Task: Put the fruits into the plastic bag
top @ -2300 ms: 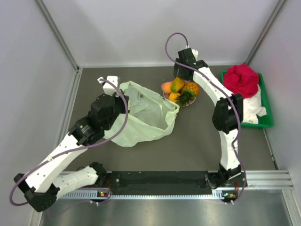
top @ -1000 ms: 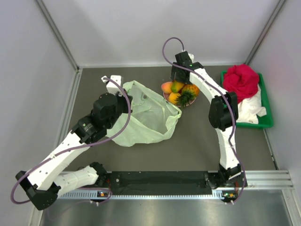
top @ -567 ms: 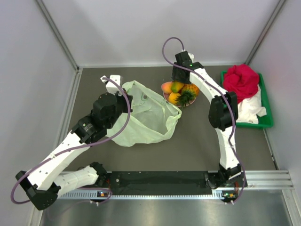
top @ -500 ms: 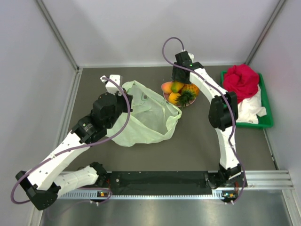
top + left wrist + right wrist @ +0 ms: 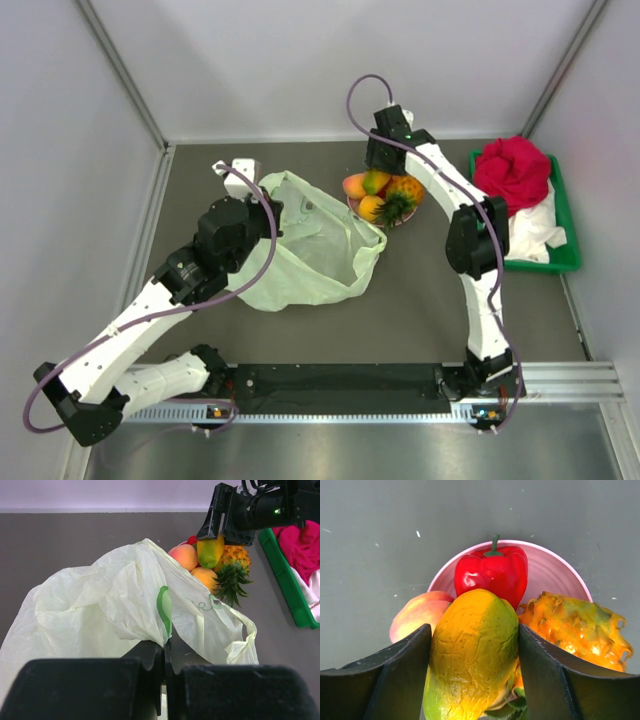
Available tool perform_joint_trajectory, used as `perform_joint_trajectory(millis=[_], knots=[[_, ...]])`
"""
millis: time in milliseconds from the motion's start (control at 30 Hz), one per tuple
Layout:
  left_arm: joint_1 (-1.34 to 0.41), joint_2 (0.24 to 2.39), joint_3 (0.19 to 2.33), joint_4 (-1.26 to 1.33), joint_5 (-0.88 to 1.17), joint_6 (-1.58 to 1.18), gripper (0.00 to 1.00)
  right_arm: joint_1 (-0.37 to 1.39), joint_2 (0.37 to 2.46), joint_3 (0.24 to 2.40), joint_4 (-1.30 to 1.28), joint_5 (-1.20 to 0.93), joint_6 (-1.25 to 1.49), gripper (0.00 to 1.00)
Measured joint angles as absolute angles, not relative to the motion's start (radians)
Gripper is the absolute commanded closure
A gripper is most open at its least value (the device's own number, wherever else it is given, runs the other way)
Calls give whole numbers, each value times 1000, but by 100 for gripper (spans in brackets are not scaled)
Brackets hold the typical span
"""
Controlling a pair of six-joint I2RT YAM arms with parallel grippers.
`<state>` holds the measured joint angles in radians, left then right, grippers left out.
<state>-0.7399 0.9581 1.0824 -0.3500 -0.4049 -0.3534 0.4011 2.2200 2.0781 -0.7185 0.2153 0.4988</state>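
First, logged the dark table (image 5: 420, 300), with nothing on it disturbed in the last second. Found the plastic bag (image 5: 310, 255) slumped at centre-left, much as a second before. Saw one fold of its rim pinched in the fully closed left gripper (image 5: 164, 647) and held up off the surface. Saw no fruit inside the bag yet, as far as the folds allowed. Noted the green tray (image 5: 565, 262) at the far right with the red cloth (image 5: 513, 168) heaped in it, untouched and no part of the job. Placed the pink plate (image 5: 555, 572) just beside the bag's far right corner, carrying all the fruits (image 5: 383, 195). Marked the one real change there: jaws of the right gripper (image 5: 474, 630), wider a second earlier, drawn in against both flanks of the mango (image 5: 210, 553), so clamped on it. Could not tell whether the mango had left the pile; seemed upright and barely raised, if at all. Left around it the pineapple (image 5: 575, 625) to one side, the peach (image 5: 415, 612) to the other, and the red pepper (image 5: 492, 575) behind. Judged the first pick secured. Reckoned the lift and the carry across to the lifted bag rim still to come, then the rest of the plate.
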Motion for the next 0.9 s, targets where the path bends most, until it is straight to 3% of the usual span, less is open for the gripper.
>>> perform_joint_trajectory(millis=[367,500,900], knots=[[-740,958,1082,-349,-406,-365,100,401,2089,2057,-696,206,509,72],[-740,958,1082,-344,-418,-386,100,401,1967,1923,-634,159,509,77],[-740,975,1077,-315,-428,-460,100,405,1494,1508,-500,-98,521,77]])
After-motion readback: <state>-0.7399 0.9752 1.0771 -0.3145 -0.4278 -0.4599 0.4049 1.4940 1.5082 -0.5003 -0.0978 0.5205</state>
